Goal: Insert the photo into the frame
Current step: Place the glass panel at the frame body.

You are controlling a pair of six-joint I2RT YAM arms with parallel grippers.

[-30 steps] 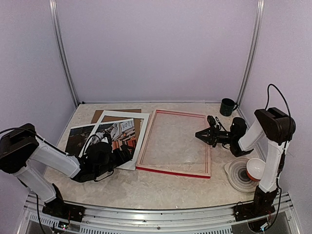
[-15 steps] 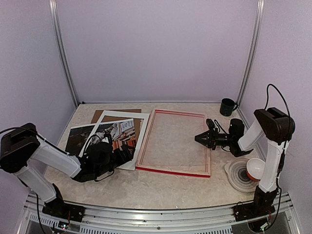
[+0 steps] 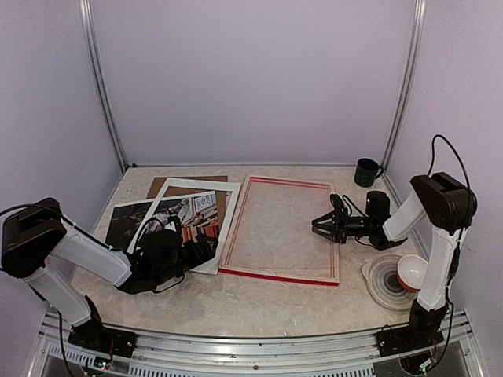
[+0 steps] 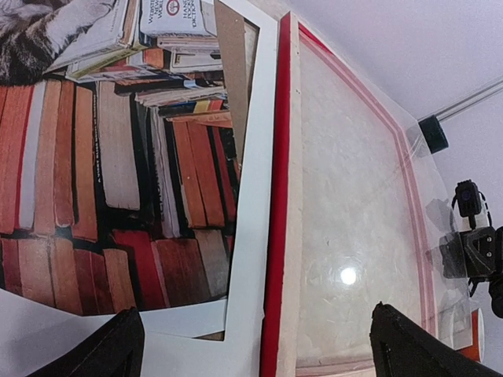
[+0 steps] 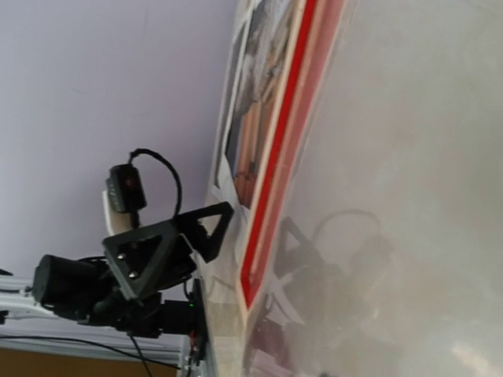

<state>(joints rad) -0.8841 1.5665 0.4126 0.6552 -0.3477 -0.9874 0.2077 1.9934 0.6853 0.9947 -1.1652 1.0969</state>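
Note:
The photo [image 3: 169,226] of a cat on books lies flat at the left, partly under a white mat [image 3: 228,206]. The frame [image 3: 279,275] lies beside it with its red edge showing, and a clear pane reflects light inside it. My left gripper [image 3: 167,250] is open and low over the photo's near edge. In the left wrist view the photo [image 4: 94,157], the mat [image 4: 255,157] and the frame's red rail [image 4: 279,196] lie between my wide-spread fingertips [image 4: 110,349]. My right gripper [image 3: 321,226] is open and empty over the frame's right side. The right wrist view shows the frame's rail [image 5: 283,141], not my own fingers.
A brown backing board [image 3: 161,186] lies under the mat at the back left. A dark mug [image 3: 365,171] stands at the back right. A stack of plates [image 3: 387,281] with a red-and-white bowl [image 3: 411,271] sits at the near right. Side walls stand close on both sides.
My right gripper has come down a little and opened further over the frame's right side. The left arm, photo and frame have not moved.

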